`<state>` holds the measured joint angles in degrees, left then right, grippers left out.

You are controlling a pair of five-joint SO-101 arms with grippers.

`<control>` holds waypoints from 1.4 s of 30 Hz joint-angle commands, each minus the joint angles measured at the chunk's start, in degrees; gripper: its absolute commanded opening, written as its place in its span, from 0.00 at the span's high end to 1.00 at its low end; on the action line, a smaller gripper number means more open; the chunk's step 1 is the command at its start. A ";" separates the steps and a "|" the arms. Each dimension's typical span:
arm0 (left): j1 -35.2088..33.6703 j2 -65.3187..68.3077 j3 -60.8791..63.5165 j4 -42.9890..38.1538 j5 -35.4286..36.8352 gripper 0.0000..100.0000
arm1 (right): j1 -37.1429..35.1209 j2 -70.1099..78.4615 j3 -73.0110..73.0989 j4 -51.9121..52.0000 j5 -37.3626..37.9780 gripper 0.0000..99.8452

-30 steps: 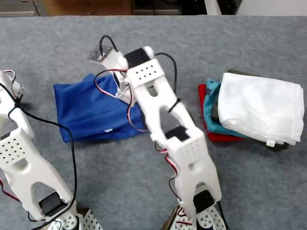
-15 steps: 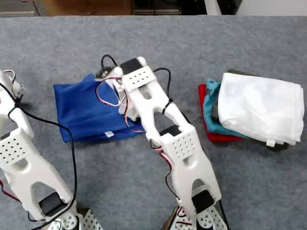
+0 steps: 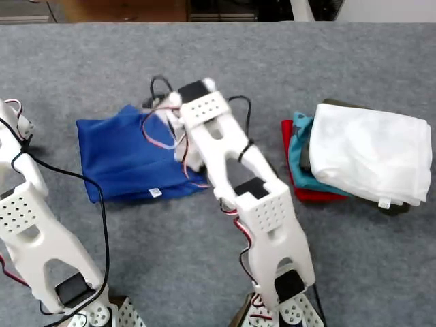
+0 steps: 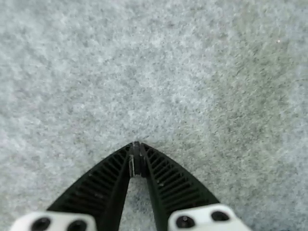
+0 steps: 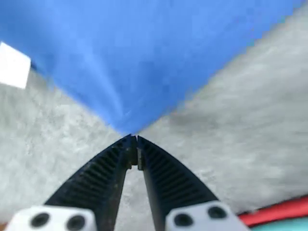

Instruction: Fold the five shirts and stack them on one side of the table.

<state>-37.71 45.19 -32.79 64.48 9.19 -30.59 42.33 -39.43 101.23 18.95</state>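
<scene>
Grey desk [image 3: 354, 68] spread wide. On its right side sits the stack: white shirt [image 3: 368, 157] on top, teal shirt [image 3: 298, 163] and red shirt [image 3: 313, 195] beneath. Blue shirt [image 3: 122, 157] lies folded left of centre, well apart. Right claw [image 5: 134, 147] is clenched, tips right at the blue shirt's corner. Left claw [image 4: 136, 161] is clenched too, over bare desk.

counter [image 3: 225, 54] grey | blue shirt [image 3: 122, 160] folded, toward left edge | right arm [image 3: 225, 157] from near edge over its right side | right edge: white shirt [image 3: 368, 157] atop teal shirt [image 3: 300, 170], red shirt [image 3: 310, 195] | left arm [image 3: 34, 238] near-left corner
</scene>
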 commanded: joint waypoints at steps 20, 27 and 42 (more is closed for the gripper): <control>20.22 -8.13 -26.99 34.99 -15.47 0.77 | 13.14 16.22 -18.95 -24.53 -10.64 1.00; 18.46 -2.51 -25.05 34.90 -16.97 0.76 | 15.43 17.10 -18.95 -25.76 -13.10 1.00; 17.67 9.19 -27.16 32.09 -20.84 0.92 | 15.52 17.36 -18.95 -27.25 -13.10 1.00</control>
<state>-18.64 54.59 -57.67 98.24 -11.47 -16.09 59.91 -55.78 75.12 6.29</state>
